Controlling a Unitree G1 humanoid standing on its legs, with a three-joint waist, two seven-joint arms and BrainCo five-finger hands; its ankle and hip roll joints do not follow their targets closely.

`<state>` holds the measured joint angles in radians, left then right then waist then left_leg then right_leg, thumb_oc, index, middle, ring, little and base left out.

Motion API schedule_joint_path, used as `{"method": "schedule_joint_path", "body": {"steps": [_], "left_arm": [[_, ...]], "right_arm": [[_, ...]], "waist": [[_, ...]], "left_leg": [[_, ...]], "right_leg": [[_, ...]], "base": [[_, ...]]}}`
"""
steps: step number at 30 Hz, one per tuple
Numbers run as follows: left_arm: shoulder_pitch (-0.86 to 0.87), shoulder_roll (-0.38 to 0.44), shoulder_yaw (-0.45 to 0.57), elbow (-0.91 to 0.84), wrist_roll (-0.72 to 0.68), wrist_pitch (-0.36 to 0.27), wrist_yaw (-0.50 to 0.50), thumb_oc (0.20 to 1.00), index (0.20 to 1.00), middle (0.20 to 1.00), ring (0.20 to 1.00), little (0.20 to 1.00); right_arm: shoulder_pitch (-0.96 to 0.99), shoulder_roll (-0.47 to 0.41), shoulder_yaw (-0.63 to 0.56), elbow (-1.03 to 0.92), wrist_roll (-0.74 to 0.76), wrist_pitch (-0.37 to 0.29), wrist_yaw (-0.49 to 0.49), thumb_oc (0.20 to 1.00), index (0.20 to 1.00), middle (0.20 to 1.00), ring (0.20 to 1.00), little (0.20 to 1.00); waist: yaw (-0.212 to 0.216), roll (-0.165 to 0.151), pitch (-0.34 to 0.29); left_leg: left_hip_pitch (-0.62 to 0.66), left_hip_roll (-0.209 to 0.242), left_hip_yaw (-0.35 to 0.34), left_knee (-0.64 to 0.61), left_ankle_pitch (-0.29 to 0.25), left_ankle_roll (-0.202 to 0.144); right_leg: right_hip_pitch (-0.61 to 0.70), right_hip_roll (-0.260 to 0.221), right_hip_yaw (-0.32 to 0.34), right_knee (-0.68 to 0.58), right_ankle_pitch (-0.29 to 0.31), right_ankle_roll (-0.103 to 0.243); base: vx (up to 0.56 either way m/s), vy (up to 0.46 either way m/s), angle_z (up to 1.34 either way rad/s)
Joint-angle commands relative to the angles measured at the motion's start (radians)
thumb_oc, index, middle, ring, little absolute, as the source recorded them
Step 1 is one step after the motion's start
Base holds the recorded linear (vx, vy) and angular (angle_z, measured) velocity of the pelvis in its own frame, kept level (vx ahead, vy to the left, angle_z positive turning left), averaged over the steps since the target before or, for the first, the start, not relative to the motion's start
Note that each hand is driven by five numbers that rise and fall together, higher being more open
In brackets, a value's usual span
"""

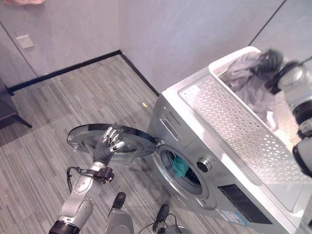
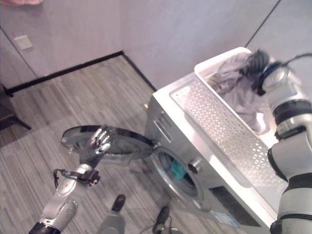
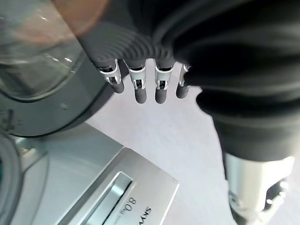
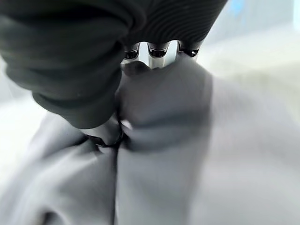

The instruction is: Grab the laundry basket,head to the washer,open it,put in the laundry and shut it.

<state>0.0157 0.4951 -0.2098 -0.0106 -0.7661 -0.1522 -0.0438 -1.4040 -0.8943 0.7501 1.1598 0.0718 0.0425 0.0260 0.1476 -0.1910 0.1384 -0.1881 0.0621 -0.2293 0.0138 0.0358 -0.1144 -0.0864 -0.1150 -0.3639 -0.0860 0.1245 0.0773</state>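
The robot's right hand [image 4: 108, 93] is clenched on a grey garment [image 1: 248, 78], fingers and thumb gathering a fold of the soft, creased cloth as it lifts out of the white perforated laundry basket [image 1: 234, 122], which sits on top of the silver front-loading washer [image 1: 214, 195], apparently parked there so the load stays within the arm's reach. Below and to the other side, the left hand [image 1: 108, 145] rests relaxed, fingers straight, against the round glass door [image 1: 87, 136], seemingly keeping it swung wide so the drum mouth stays clear. A teal item [image 1: 179, 165] already lies inside the drum, beneath the basket and beside the open door
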Motion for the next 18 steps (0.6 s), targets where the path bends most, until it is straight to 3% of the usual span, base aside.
{"method": "schedule_joint_path", "body": {"steps": [1,10,18], "left_arm": [[-0.001,0.042,0.002,-0.054,0.034,-0.032,0.004,1.0,1.0,1.0,1.0,1.0],[-0.023,0.055,-0.013,-0.042,0.055,-0.024,0.008,1.0,1.0,1.0,1.0,1.0],[-0.032,0.051,-0.021,-0.029,0.066,-0.019,0.023,1.0,1.0,1.0,1.0,1.0]], "right_arm": [[-0.179,-0.05,0.062,0.065,0.045,-0.017,-0.085,0.2,0.2,0.2,0.2,0.2],[-0.35,-0.081,0.119,0.181,-0.006,-0.01,-0.175,0.2,0.2,0.2,0.2,0.2],[-0.395,-0.133,0.119,0.157,-0.035,-0.001,-0.257,0.2,0.2,0.2,0.2,0.2]], "waist": [[-0.009,-0.026,-0.039],[-0.001,-0.033,-0.086],[0.002,-0.03,-0.104]], "left_leg": [[0.07,0.013,0.082,-0.08,-0.058,0.072],[0.108,0.016,0.078,-0.086,-0.071,0.067],[0.123,0.011,0.069,-0.085,-0.079,0.066]], "right_leg": [[0.103,-0.068,-0.002,0.027,-0.104,0.081],[0.145,-0.063,-0.012,0.022,-0.108,0.086],[0.162,-0.065,-0.019,0.025,-0.111,0.088]], "base": [[0.0,0.0,0.0],[0.03,0.001,0.01],[0.01,0.007,0.03]]}}
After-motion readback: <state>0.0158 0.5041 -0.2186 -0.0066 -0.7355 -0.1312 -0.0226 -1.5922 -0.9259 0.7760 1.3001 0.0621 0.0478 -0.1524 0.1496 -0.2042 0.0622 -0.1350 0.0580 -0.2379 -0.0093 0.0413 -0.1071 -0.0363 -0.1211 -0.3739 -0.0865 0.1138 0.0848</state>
